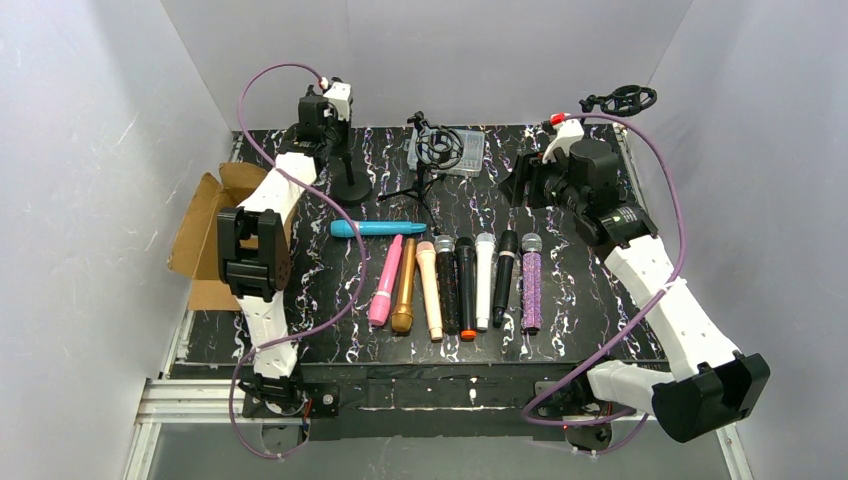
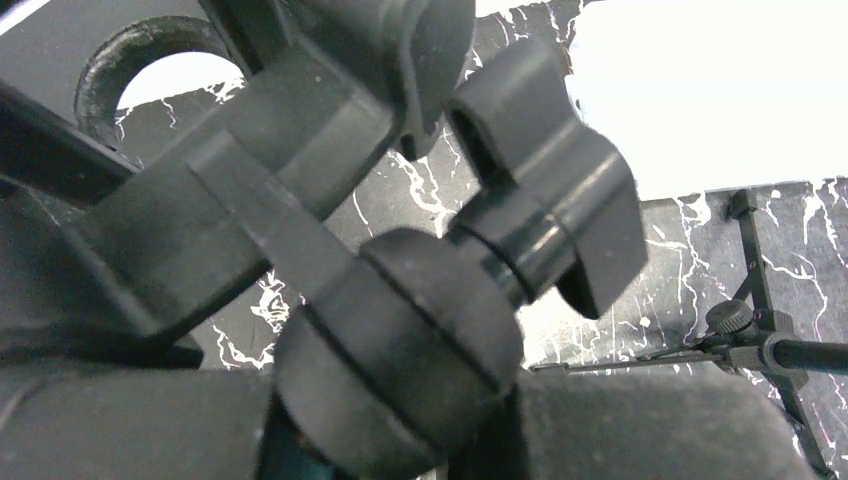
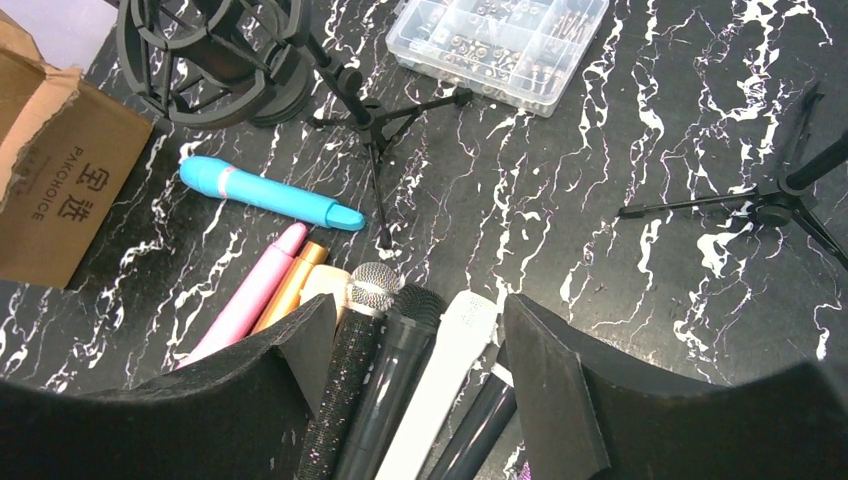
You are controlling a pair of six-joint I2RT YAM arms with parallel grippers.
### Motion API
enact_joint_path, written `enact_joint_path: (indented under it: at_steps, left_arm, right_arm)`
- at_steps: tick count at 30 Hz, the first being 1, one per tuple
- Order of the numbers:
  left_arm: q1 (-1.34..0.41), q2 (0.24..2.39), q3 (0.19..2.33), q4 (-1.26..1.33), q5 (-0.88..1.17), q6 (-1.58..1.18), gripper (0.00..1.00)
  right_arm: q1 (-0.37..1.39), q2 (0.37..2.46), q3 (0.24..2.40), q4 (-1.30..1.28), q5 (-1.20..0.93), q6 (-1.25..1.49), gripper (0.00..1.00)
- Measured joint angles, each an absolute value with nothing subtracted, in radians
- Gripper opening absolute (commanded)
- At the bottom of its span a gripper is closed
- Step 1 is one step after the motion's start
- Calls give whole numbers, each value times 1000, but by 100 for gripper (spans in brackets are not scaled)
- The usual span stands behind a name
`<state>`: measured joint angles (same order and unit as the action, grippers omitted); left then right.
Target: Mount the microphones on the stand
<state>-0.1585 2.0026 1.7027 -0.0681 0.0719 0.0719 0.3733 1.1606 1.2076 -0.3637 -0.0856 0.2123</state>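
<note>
left gripper [image 1: 328,122] is at the head of the round-base stand [image 1: 350,185], far left of the table [image 1: 600,325]. its wrist view is filled by the stand's clip joint and wing knob [image 2: 560,200], and the fingers are clamped on the stand's head. right gripper [image 3: 418,318] is released, fingers spread with nothing between them, held over the far ends of the microphone row.

microphones, all lying flat on the table:
- eight lie lengthwise, side by side at mid-table, touching or just beside one another. left to right: pink microphone [image 1: 386,282], gold microphone [image 1: 404,292], peach microphone [image 1: 430,292], black glitter microphone [image 1: 446,288] with silver grille, black microphone with orange end [image 1: 466,285], white microphone [image 1: 484,280], plain black microphone [image 1: 505,275], purple glitter microphone [image 1: 531,288] with silver grille.
- teal-blue microphone [image 1: 378,228] lies crosswise just beyond the row's left end.

other items: tripod stand [image 1: 430,175] with shock mount beyond the row, clear parts box [image 1: 462,152] behind it, second tripod stand [image 3: 772,208] at far right, cardboard box [image 1: 210,225] at the left edge.
</note>
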Motion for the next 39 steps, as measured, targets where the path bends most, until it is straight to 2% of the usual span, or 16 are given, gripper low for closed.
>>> enact_joint_path:
  at_steps: [7,13,23,31,39]
  left_arm:
    - [-157,1962,1695,-94,151,116,0]
    - [-157,1831,1695,-122,246,138,0]
    - [-156,1457,1645,-257,465,165,0]
    - [-150,1075,1408,-497,629,295,0]
    - [-146,842,1263,-762,725,443,0]
  right_arm:
    - [373,1160,1193,-364,-78,199,69]
    - [373,1145,1180,-364,-55,191,68]
    - [374,1133,1182,-365,-56,191,68]
    - [376,1111,1184,-381,-79,199,67]
    - [388,1088,1187,-394,-104,214,67]
